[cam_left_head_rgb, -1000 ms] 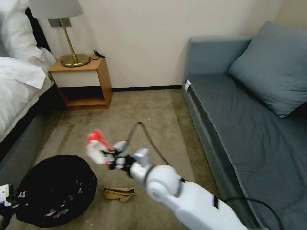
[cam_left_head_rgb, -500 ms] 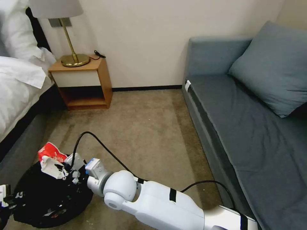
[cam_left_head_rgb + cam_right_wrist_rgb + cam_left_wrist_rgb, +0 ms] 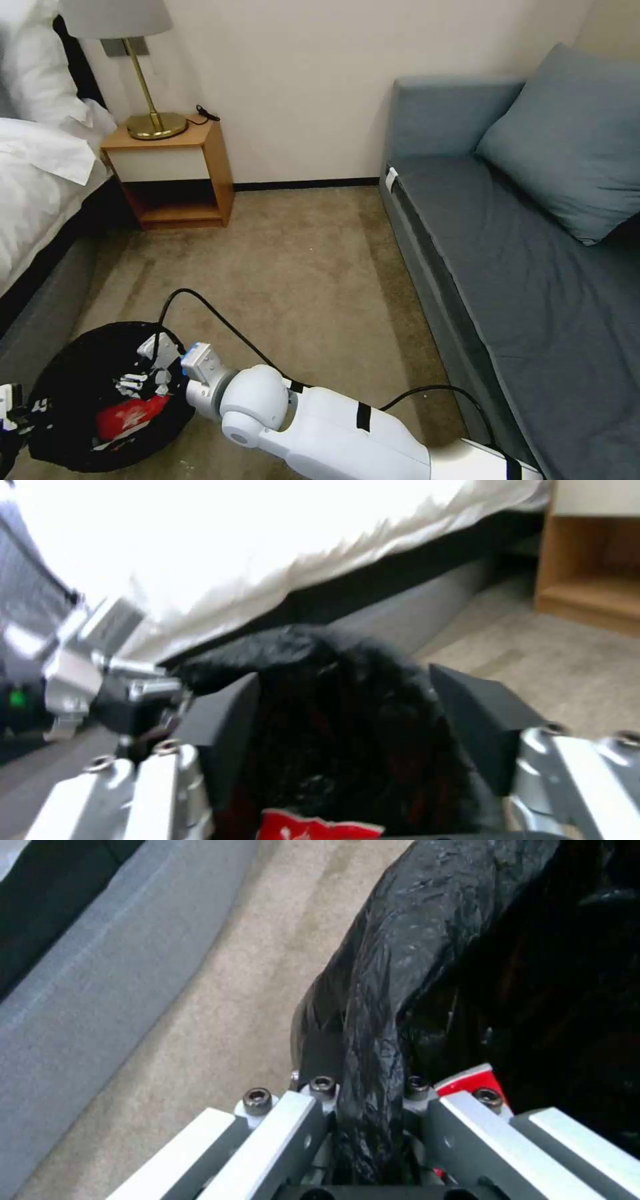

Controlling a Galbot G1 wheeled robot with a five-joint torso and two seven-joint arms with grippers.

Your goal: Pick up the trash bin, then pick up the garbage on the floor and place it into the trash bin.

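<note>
The trash bin, lined with a glossy black bag, hangs low at the lower left of the head view. My left gripper holds it at its near-left edge; the left wrist view shows the gripper shut on the bagged rim. One piece of garbage, a red-and-white packet, lies inside the bin and also appears as the packet in both wrist views. My right gripper hovers just over the bin's opening, and the right wrist view shows this gripper open and empty above the liner.
A bed runs along the left, with a wooden nightstand and brass lamp by the wall. A grey sofa fills the right. Bare carpet lies between. My right arm crosses the foreground.
My right gripper swung left with the red-and-white packet, reached over the bin and opened. The packet dropped into the bin. The left gripper and bin stayed put.
</note>
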